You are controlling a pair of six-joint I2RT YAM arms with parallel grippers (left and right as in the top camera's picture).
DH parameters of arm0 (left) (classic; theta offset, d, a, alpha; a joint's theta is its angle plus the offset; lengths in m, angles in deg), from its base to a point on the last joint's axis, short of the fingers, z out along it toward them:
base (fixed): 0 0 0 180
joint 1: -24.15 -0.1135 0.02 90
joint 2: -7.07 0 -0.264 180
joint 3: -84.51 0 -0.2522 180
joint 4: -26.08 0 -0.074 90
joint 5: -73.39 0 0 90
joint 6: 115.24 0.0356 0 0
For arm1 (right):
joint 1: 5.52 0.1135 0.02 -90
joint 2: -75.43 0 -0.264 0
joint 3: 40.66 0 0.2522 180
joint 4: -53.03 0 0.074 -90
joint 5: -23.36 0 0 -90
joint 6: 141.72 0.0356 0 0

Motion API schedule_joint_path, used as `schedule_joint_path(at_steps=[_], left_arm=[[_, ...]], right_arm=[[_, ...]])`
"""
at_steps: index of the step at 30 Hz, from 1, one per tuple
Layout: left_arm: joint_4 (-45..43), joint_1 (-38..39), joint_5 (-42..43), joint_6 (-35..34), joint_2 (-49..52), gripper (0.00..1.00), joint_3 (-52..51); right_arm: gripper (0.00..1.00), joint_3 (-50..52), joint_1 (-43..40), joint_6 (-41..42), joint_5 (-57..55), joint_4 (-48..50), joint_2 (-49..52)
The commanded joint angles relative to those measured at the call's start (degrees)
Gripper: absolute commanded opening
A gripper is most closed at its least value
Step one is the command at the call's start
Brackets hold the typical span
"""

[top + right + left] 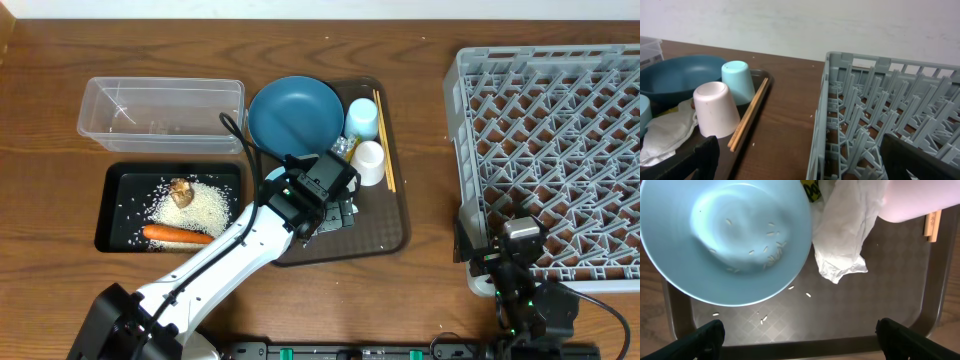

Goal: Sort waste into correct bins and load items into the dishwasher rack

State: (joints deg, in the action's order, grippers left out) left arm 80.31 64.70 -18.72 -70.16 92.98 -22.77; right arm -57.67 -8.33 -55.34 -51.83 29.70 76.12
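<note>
My left gripper (799,339) hangs open and empty over the brown tray's near edge. Just ahead of it sit the small pale blue bowl (730,240) holding a few rice grains, a crumpled white napkin (845,235) and a bit of yellow wrapper (812,187). The dark blue bowl (295,115), light blue cup (361,118), white cup (368,162) and chopsticks (384,140) rest on that tray. Rice, a brown lump (181,191) and a carrot (177,235) lie in the black tray (118,215). My right gripper (800,160) stands open and empty by the grey rack (890,115).
The clear tub (160,112) stands behind the black tray at the left. The brown serving tray (385,235) has loose rice grains on its floor. Bare wooden table lies between this tray and the rack (550,150).
</note>
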Motion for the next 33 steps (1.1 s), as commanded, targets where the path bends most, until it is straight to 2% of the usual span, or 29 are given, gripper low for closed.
schedule_joint_path(at_steps=[1,13,20,27,33], left_arm=[[0.1,0.0,-1.5,0.7,0.2,0.98,0.2],[1.0,-0.3,-1.4,1.1,0.0,0.98,0.2],[1.5,-4.1,-1.4,1.4,-6.6,0.98,0.2],[7.9,-11.3,-4.7,3.3,-16.1,0.98,0.2],[14.0,-23.7,-6.1,3.3,-22.7,0.98,0.2]], right_arm=[[0.99,0.2,-0.2,-0.7,0.2,-0.1,-0.2],[0.99,0.2,-0.2,-0.7,0.2,-0.1,-0.2],[0.99,0.2,-0.2,-0.7,0.2,-0.1,-0.2],[0.99,0.2,-0.2,-0.7,0.2,-0.1,-0.2],[0.99,0.2,-0.2,-0.7,0.2,-0.1,-0.2]])
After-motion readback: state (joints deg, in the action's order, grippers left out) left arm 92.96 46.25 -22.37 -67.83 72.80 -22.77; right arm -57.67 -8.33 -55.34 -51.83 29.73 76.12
